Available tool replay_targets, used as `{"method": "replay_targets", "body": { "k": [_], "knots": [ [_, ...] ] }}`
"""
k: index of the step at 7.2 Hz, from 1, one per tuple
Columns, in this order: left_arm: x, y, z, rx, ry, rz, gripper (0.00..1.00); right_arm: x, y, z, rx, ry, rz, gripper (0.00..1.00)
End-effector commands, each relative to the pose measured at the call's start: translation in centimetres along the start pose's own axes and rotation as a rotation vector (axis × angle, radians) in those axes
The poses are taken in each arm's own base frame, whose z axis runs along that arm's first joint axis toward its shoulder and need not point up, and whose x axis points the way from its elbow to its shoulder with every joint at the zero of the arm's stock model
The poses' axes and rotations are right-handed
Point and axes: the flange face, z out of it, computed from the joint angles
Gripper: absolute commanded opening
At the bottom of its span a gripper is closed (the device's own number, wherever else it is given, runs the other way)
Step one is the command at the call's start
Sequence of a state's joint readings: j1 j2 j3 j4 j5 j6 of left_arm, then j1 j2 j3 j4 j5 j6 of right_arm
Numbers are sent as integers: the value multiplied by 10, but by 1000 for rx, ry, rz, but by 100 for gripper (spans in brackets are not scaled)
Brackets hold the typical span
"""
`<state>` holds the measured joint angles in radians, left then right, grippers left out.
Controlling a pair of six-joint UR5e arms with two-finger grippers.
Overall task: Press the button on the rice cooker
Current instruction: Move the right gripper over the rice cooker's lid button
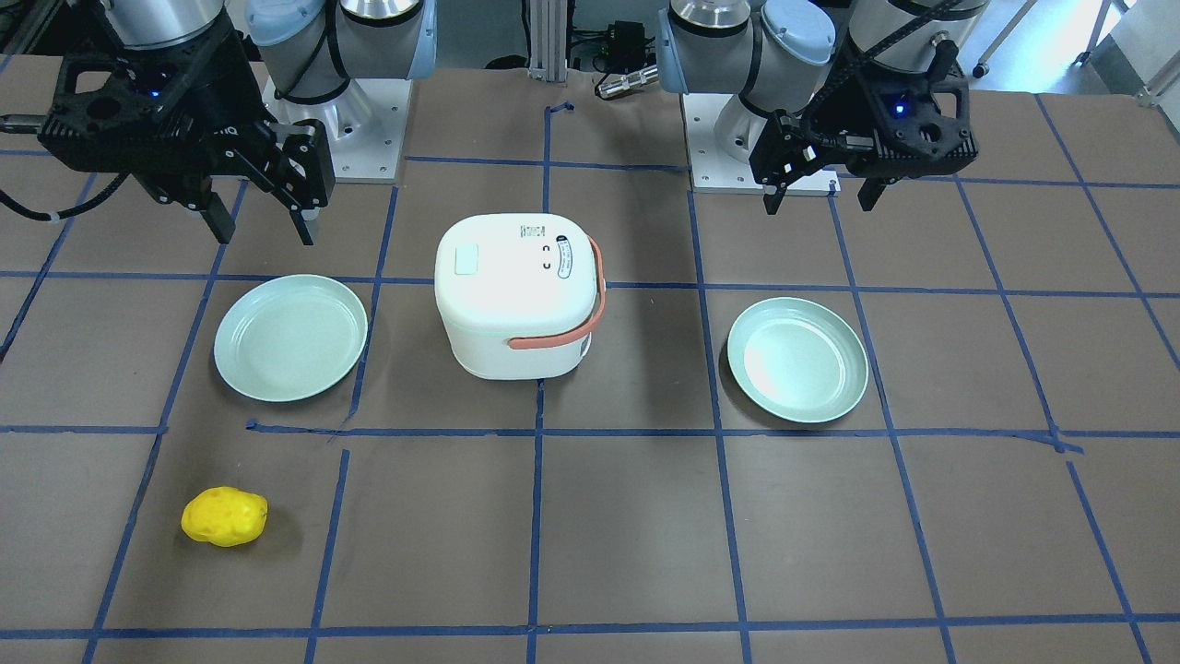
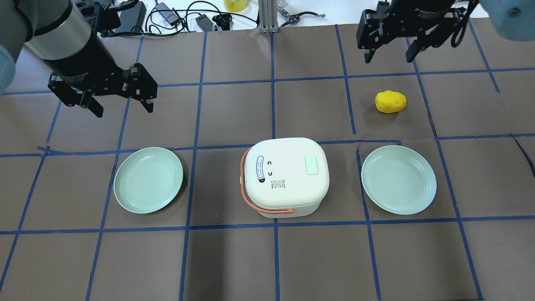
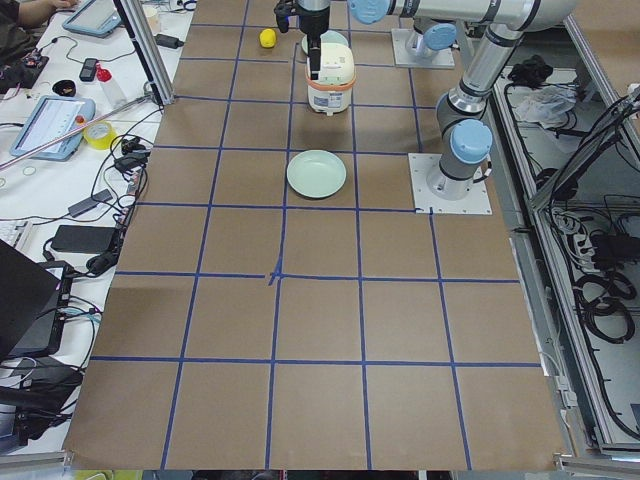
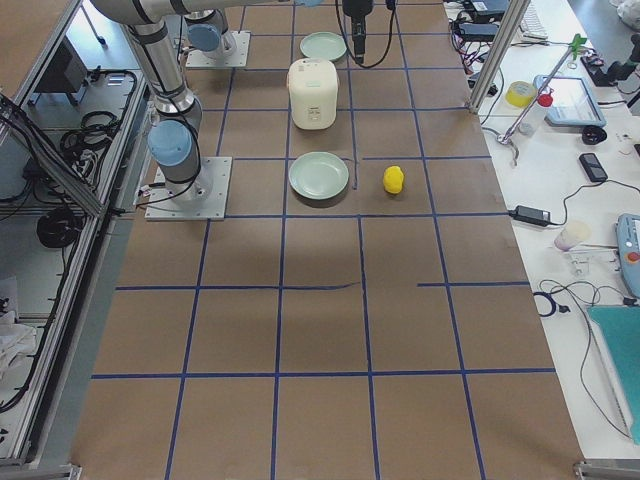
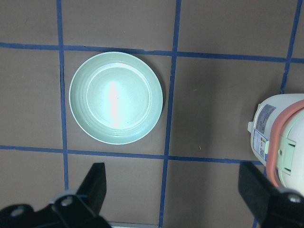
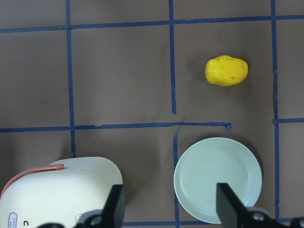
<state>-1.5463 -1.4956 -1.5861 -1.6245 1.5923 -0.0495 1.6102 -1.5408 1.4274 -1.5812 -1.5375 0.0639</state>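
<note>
**Approach not yet begun: both arms stood off from the cooker**

The rice cooker [image 2: 286, 179] sat shut in the middle of the table [image 2: 234, 259], between the left plate [image 2: 148, 179] and the right plate [image 2: 399, 179], touching neither. Its pale green button [image 2: 311, 165] lay on the lid, toward the robot's right. The orange handle [image 2: 246, 196] was folded down round the opposite side.

The left gripper [image 2: 124, 106] and the right gripper [image 2: 388, 56] both hung above the far part of the table with fingers spread wide, holding nothing.

The press looked unstarted. The right gripper seemed the nearer to the button. The next move probably called for bringing the fingers together, coming over the lid and pushing straight down.

The lid top was bare around the button. The yellow lump [image 2: 390, 102] and the right plate lay low near that path, so a high approach should clear them.
</note>
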Motion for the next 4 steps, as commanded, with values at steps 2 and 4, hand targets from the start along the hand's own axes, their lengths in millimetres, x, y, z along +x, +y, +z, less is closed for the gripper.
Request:
{"method": "replay_targets", "body": {
  "k": [2, 4],
  "knots": [
    [0, 0, 0, 0, 0, 0, 100, -34, 20, 23, -70, -48, -21, 0],
    [0, 0, 0, 0, 0, 0, 100, -82, 53, 53, -140, -35, 35, 0]
  ]
}}
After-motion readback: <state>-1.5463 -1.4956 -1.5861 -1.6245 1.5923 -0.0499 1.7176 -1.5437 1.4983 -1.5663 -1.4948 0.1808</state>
